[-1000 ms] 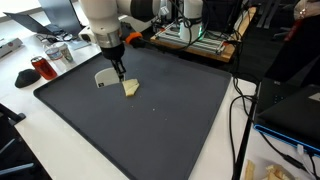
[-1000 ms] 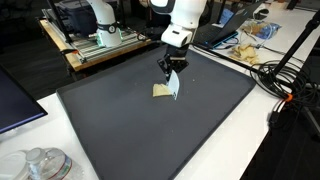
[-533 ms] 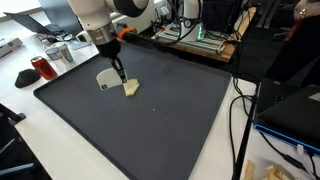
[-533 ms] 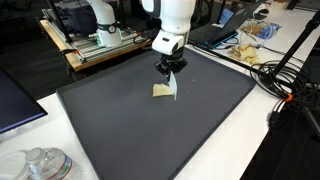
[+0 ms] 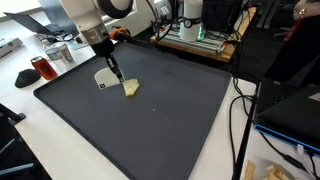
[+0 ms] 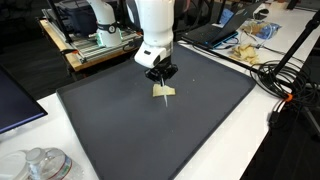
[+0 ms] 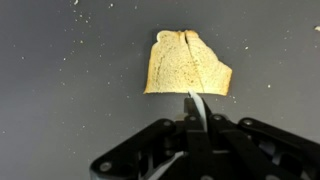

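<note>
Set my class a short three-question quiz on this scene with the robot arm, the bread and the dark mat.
1. True or false: the bread slice lies flat on the dark mat.
2. What does the gripper hold? A) a thin pale tool B) a cup C) nothing
3. In the wrist view, which edge of the bread slice does the tool's tip meet?

Key
1. True.
2. A.
3. The edge nearest the gripper, the lower one in that view, towards its right side.
</note>
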